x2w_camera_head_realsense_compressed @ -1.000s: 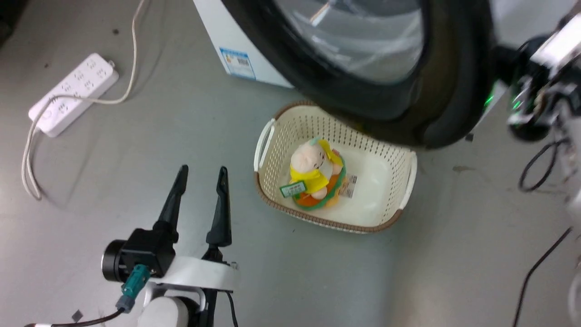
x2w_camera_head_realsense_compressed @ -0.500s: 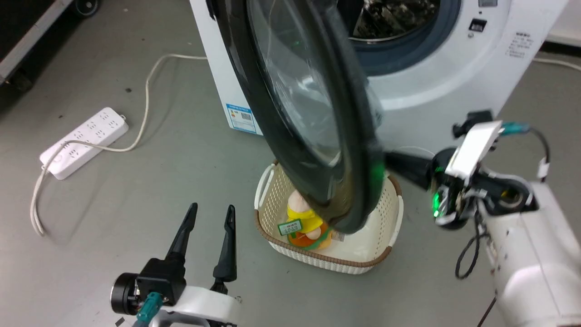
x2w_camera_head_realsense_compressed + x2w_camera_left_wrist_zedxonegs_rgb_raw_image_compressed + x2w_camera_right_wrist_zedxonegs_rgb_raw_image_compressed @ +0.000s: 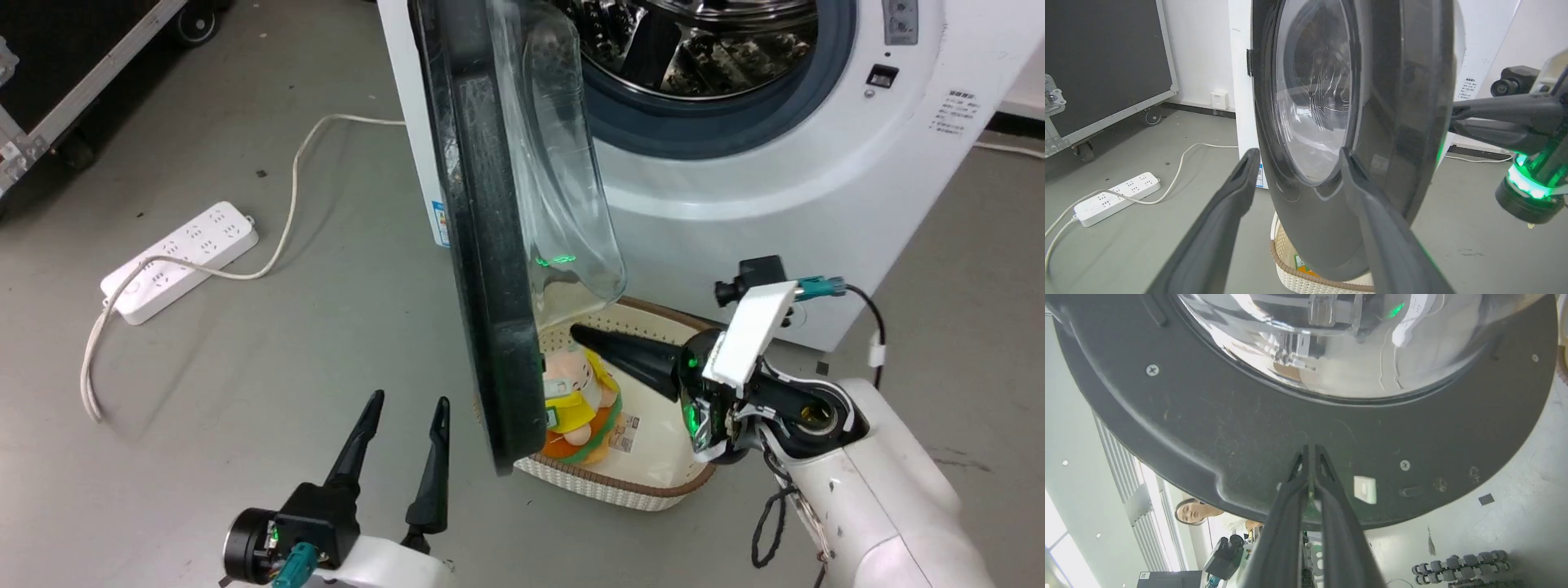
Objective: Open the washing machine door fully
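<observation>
large round black-rimmed glass washing machine door (image 3: 482,245), standing open; right gripper (image 3: 578,333) clenched, tips at its inner rim (grasping nothing); left gripper (image 3: 410,399) spread, empty.

A scuffed grey floor (image 3: 204,408) runs to a white wall (image 3: 1200,49) with a small wall socket (image 3: 1219,99). A white power strip (image 3: 180,261) lies on the floor, its cable trailing; a black wheeled flight case (image 3: 1106,61) with metal edging stands near the wall.
</observation>
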Robot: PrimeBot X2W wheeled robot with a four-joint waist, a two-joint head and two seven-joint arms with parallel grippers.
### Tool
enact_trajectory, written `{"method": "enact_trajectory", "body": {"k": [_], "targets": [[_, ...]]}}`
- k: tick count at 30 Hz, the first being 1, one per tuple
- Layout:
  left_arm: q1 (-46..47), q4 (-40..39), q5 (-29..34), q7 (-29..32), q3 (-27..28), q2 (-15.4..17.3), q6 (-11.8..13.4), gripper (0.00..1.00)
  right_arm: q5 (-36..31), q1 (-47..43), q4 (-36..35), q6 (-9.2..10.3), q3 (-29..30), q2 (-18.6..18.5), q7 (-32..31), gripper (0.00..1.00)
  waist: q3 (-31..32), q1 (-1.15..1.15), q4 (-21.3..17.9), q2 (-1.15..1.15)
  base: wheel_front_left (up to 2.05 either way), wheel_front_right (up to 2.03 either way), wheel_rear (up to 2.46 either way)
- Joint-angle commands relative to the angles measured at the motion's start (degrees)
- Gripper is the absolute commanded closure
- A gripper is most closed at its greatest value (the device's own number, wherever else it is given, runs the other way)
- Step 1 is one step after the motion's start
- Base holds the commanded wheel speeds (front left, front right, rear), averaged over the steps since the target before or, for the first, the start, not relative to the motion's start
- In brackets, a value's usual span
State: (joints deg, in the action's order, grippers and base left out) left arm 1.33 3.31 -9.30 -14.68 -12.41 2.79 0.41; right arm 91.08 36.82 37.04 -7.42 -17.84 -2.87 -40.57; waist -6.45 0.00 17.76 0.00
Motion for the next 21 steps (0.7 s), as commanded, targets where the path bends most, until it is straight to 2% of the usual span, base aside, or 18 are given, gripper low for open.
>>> {"method": "enact_trajectory", "body": {"k": [1, 2, 6, 10, 14, 17, 19, 21], "targets": [[-0.4, 0.0, -0.1, -0.3, 0.1, 0.1, 0.2, 0.00, -0.2, -0.6, -0.2, -0.07, 0.0, -0.2, 0.4, 0.29, 0.3, 0.00, -0.3, 0.00, 0.00, 0.00, 0.00], [-0.5, 0.1, -0.1, -0.3, 0.3, 0.1, 0.3, 0.00, -0.7, -0.7, -0.5, -0.07, 0.2, -0.5, 1.5, 0.00, 0.7, 0.00, -0.5, 0.00, 0.00, 0.00, 0.00], [-0.6, 0.1, 0.2, -0.3, 1.8, 0.1, 0.3, 0.00, -4.8, -2.1, -4.3, -0.07, 1.1, -3.6, 7.4, 0.00, 2.2, 0.00, -2.1, 0.00, 0.00, 0.00, 0.00], [-1.1, 0.2, 0.1, -0.3, 3.6, 0.1, -0.1, 0.00, -14.0, -5.4, -12.2, -0.07, 0.9, -8.5, 19.2, 0.00, 4.0, 0.00, -4.1, 0.00, 0.00, 0.00, 0.00], [-1.9, 0.4, -1.0, -0.3, 5.7, 0.1, -0.9, 0.00, -29.5, -10.3, -19.9, -0.07, -2.4, -15.2, 35.5, 0.00, 5.6, 0.00, -6.4, 0.00, 0.00, 0.00, 0.00], [-2.8, 0.6, -1.2, -0.3, 6.7, 0.1, -1.8, 0.00, -42.1, -14.2, -21.0, -0.07, -3.9, -19.3, 46.6, 0.00, 6.7, 0.00, -8.2, 0.00, 0.00, 0.00, 0.00], [-3.3, 0.8, -1.4, -0.3, 7.3, 0.1, -2.4, 0.00, -49.7, -16.9, -20.4, -0.07, -2.5, -20.1, 52.1, 0.00, 7.2, 0.00, -9.2, 0.00, 0.00, 0.00, 0.00], [-3.7, 0.8, -1.6, -0.3, 7.9, 0.1, -2.7, 0.00, -58.3, -19.7, -20.3, -0.07, 0.7, -19.6, 54.4, 0.00, 7.6, 0.00, -10.0, 0.00, 0.00, 0.00, 0.00]]}}
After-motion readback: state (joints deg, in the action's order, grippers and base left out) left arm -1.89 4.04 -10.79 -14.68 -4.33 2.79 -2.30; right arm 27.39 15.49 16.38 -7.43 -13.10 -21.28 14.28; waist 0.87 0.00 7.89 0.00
